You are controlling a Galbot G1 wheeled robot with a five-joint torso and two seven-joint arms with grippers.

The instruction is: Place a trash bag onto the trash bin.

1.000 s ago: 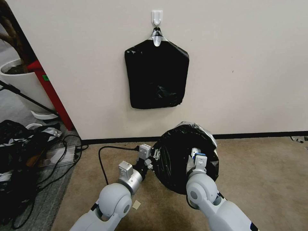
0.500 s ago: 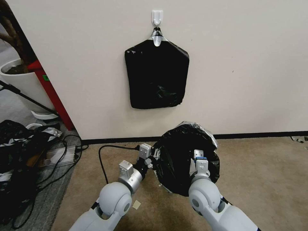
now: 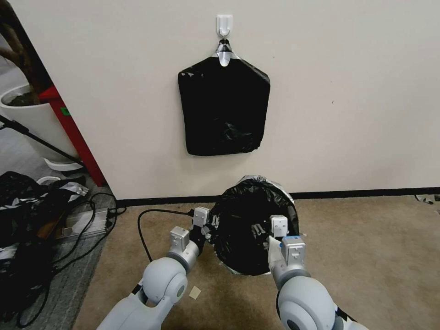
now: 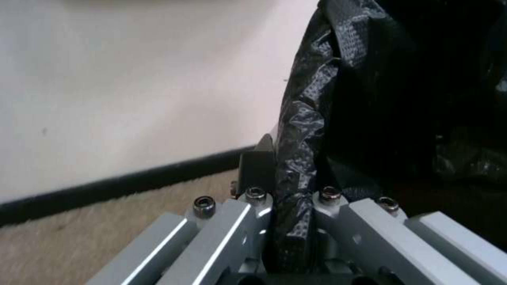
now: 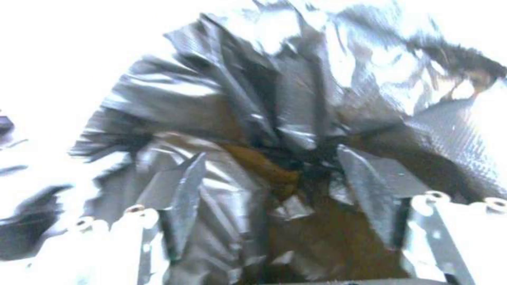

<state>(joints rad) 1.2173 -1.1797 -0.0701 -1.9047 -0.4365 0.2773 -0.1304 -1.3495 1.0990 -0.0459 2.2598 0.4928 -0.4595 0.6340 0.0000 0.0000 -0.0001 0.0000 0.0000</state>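
The black crinkly trash bag point(image 3: 243, 229) stands bunched on the carpet near the wall, its mouth facing me. The trash bin is hidden under it. My left gripper point(image 3: 212, 223) is at the bag's left edge. In the left wrist view it point(image 4: 285, 158) is shut on a fold of the bag point(image 4: 301, 130). My right gripper point(image 3: 259, 228) reaches into the bag's mouth from the near right. In the right wrist view it point(image 5: 270, 154) stands open, its dark fingers point(image 5: 185, 190) spread wide, with wrinkled greyish bag film point(image 5: 296, 91) just ahead of them.
A flat black pack of bags point(image 3: 223, 105) hangs from a white wall hook point(image 3: 224, 24). At the left are a white plant pot point(image 3: 32, 117), a red post point(image 3: 73, 137) and tangled cables point(image 3: 91, 215). Bare carpet point(image 3: 366, 247) lies to the right.
My right arm has drawn back toward me and to the right. The bag's right side came leftward, so the bag looks narrower. My left gripper shifted slightly left, still on the edge.
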